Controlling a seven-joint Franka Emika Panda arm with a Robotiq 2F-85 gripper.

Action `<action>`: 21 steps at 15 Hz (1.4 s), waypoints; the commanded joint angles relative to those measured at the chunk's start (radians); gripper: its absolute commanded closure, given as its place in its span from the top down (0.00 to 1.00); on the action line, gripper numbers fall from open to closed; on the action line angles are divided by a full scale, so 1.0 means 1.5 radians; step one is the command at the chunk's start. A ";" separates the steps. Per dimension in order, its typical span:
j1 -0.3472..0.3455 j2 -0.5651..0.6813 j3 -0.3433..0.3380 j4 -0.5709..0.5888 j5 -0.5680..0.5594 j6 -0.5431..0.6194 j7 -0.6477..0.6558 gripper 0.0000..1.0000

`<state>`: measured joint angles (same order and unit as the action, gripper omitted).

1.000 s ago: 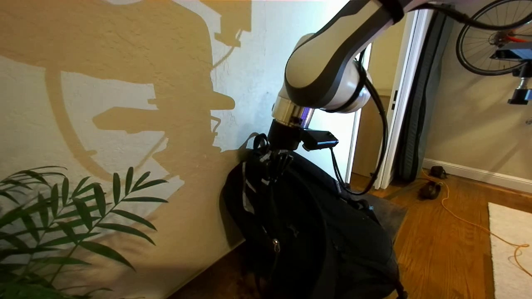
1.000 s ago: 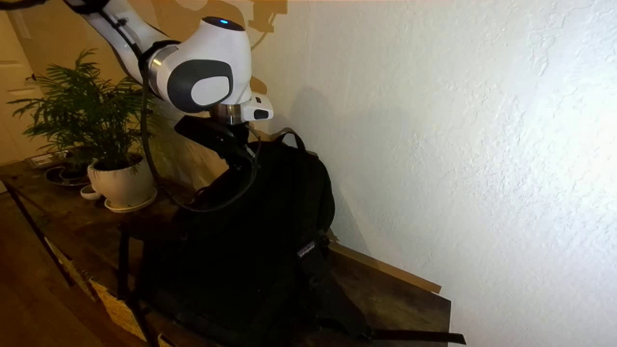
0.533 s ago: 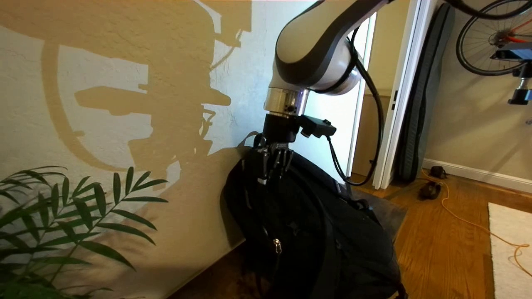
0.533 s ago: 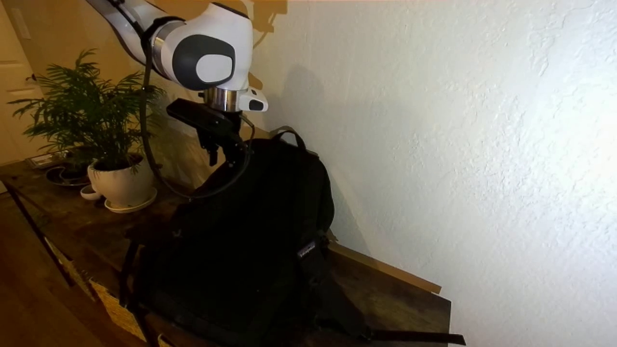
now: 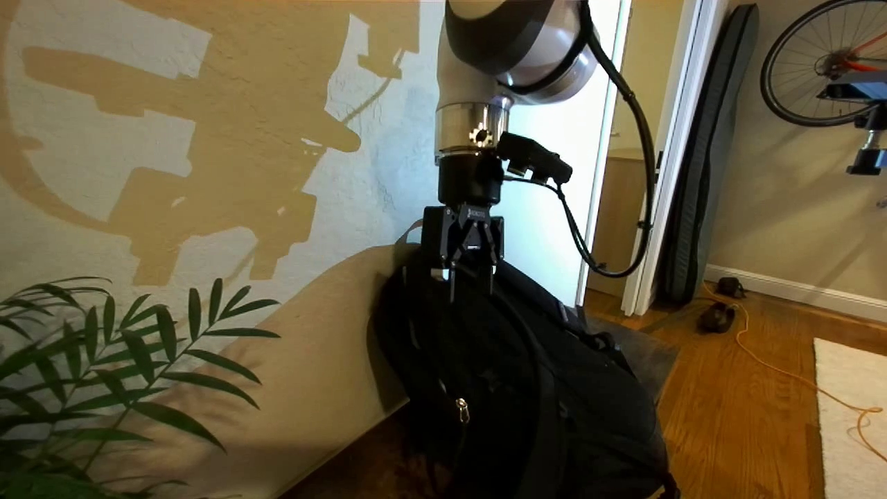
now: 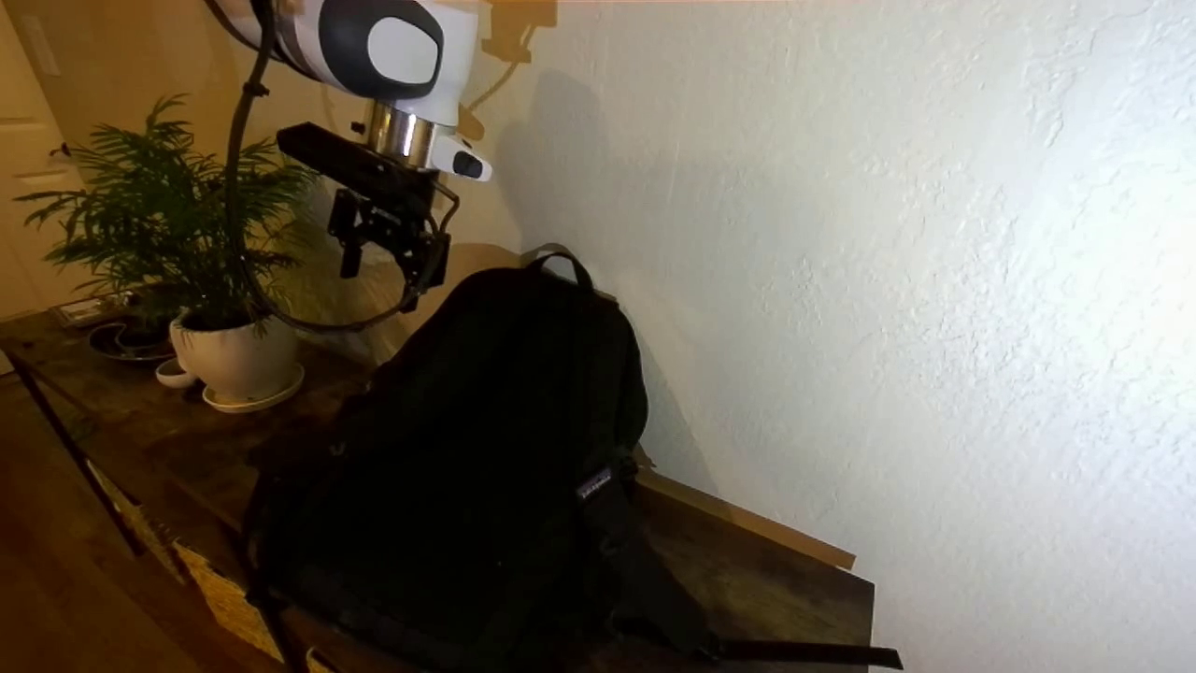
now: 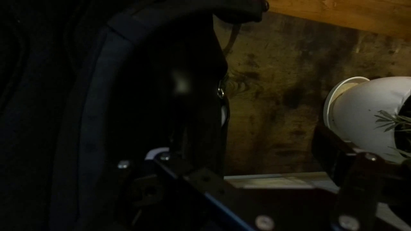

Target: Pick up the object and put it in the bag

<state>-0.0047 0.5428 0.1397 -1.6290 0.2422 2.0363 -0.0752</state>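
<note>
Behind the dark wooden tabletop (image 6: pixel 775 598) rises a rough pale wall (image 6: pixel 888 280), and next to it we see the bag (image 6: pixel 486 449), black and tilted, its folds merging into the dark. We cannot tell where the object is: in the wrist view the middle of the bag is nearly black, with a blurred pale spot (image 7: pixel 181 83) that we cannot name. That view's right edge cuts off the plant pot (image 7: pixel 366 110), and the arm (image 5: pixel 461 73) runs out of the top of both exterior views. A looping cable (image 6: pixel 322 327) crosses one finger of the gripper (image 6: pixel 383 280) in an exterior view; we find it released, its fingers spread wide, apart from the bag. Half a second ago it hung lower, over the bag's upper part, fingers closer together. Its shadow (image 5: pixel 222 187) on the wall has climbed too, while the bag sits nearly as before.
</note>
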 commanded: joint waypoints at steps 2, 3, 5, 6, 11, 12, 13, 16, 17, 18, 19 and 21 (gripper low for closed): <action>0.028 -0.058 -0.024 -0.030 -0.023 -0.060 0.065 1.00; 0.033 -0.068 -0.027 -0.040 -0.029 -0.059 0.077 1.00; 0.043 -0.084 -0.033 -0.063 -0.042 -0.044 0.097 1.00; 0.048 -0.093 -0.036 -0.075 -0.052 -0.034 0.107 1.00; 0.072 -0.160 -0.052 -0.189 -0.109 0.070 0.162 1.00; 0.075 -0.174 -0.053 -0.214 -0.115 0.092 0.176 1.00; 0.077 -0.190 -0.054 -0.243 -0.120 0.115 0.194 1.00; 0.083 -0.232 -0.055 -0.315 -0.136 0.169 0.238 1.00; 0.083 -0.243 -0.054 -0.334 -0.141 0.180 0.252 1.00; 0.085 -0.254 -0.054 -0.351 -0.145 0.189 0.269 1.00; 0.073 -0.194 -0.045 -0.274 -0.127 0.152 0.226 1.00; 0.075 -0.214 -0.045 -0.304 -0.131 0.162 0.243 1.00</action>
<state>0.1019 0.2219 0.0793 -2.0872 0.0433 2.2829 0.2913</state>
